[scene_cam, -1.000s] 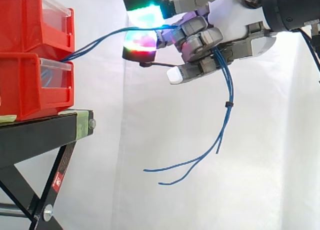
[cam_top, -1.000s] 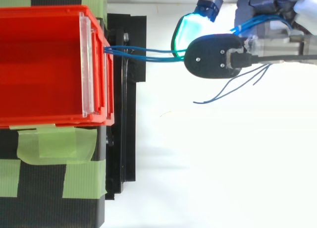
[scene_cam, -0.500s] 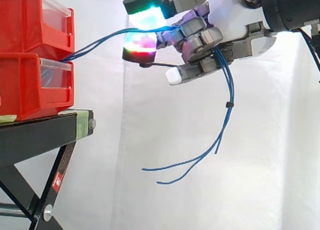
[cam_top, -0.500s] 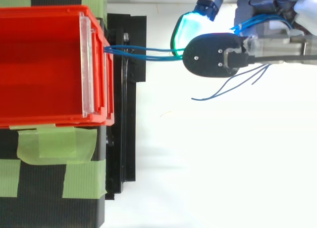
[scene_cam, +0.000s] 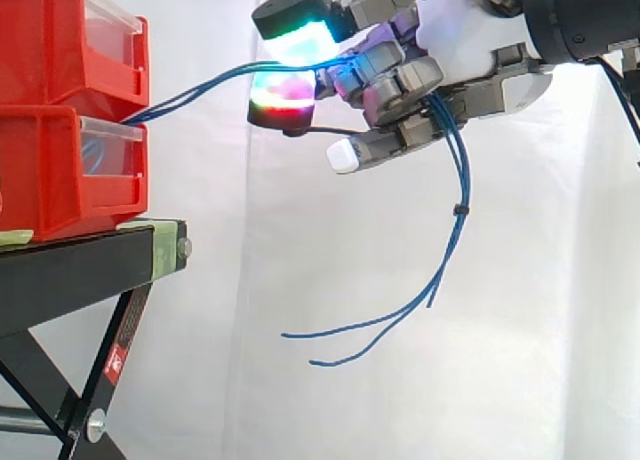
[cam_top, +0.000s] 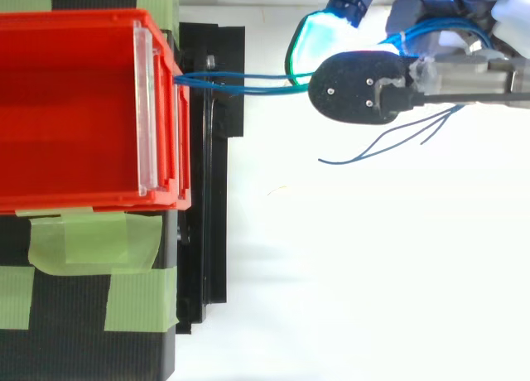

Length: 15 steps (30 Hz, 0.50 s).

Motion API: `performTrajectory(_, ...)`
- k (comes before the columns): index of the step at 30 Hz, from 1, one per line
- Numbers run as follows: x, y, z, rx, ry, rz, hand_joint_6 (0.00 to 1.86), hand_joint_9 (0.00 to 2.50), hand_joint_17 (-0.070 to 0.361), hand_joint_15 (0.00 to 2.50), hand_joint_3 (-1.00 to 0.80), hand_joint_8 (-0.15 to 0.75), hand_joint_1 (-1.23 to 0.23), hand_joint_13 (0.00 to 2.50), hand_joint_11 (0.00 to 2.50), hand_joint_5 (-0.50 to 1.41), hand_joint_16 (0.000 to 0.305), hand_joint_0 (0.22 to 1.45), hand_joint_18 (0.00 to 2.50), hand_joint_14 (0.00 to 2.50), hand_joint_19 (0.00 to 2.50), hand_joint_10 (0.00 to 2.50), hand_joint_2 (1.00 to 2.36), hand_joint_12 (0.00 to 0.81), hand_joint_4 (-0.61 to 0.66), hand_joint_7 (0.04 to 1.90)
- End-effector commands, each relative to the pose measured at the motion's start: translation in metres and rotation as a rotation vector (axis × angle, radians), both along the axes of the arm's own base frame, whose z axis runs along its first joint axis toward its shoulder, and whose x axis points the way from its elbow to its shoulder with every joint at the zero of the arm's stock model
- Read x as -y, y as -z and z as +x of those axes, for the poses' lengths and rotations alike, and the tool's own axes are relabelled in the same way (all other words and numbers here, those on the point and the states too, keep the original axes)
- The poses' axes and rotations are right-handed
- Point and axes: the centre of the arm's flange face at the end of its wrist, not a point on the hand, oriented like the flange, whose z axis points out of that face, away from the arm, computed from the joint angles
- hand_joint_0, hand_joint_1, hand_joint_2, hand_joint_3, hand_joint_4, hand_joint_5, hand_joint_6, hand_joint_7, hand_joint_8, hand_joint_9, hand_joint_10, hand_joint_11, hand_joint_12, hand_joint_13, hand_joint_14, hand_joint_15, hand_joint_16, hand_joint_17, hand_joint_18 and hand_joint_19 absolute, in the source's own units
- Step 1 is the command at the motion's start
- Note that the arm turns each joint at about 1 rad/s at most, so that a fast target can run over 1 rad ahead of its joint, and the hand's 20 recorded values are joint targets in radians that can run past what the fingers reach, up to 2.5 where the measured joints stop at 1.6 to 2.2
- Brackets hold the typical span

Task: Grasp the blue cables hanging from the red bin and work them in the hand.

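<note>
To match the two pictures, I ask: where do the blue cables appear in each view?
Side view: the blue cables run from the red bins at left up to the hand at upper right, then hang loose below it.
Top view: they cross the upper middle, from the bins rightward to the hand.
Shared landmark: the red bins, where the cables start.

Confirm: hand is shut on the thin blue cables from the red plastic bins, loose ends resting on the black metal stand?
No. The hand is shut on the thin blue cables from the red plastic bins, but the loose ends hang in the air below the hand, clear of the black metal stand. The side view shows it.
</note>
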Motion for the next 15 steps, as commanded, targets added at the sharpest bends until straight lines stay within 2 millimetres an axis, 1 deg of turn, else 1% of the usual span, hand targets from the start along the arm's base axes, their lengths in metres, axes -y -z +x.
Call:
performTrajectory(1, 0.0009, 0.0, 0.0001, 0.001, 0.0, 0.0, 0.54, 0.24, 0.179, 1.81, 0.17, 0.478, -0.75, 0.73, 2.5, 0.08, 0.08, 0.77, 0.95, 2.5, 0.34, 2.5, 1.57, 0.586, 0.32, 1.16)
performTrajectory(5, 0.0009, 0.0, -0.0001, -0.001, 0.0, 0.0, 0.55, 0.22, 0.178, 1.82, 0.16, 0.476, -0.75, 0.71, 2.5, 0.07, 0.079, 0.77, 0.93, 2.5, 0.35, 2.5, 1.6, 0.588, 0.31, 1.15)
performTrajectory(9, 0.0009, 0.0, 0.0001, 0.001, 0.0, 0.0, 0.54, 0.2, 0.178, 1.82, 0.18, 0.476, -0.76, 0.68, 2.5, 0.06, 0.079, 0.77, 0.9, 2.5, 0.36, 2.5, 1.59, 0.584, 0.3, 1.16)
performTrajectory(11, 0.001, -0.0001, 0.0, 0.001, 0.002, 0.0, 0.52, 0.17, 0.178, 1.83, 0.15, 0.474, -0.77, 0.64, 2.5, 0.04, 0.079, 0.77, 0.85, 2.5, 0.38, 2.5, 1.61, 0.584, 0.3, 1.17)
performTrajectory(15, 0.0017, -0.0001, 0.0002, 0.002, 0.002, 0.001, 0.51, 0.11, 0.179, 1.84, 0.18, 0.469, -0.79, 0.57, 2.5, 0.02, 0.08, 0.77, 0.78, 2.5, 0.39, 2.5, 1.56, 0.583, 0.29, 1.18)
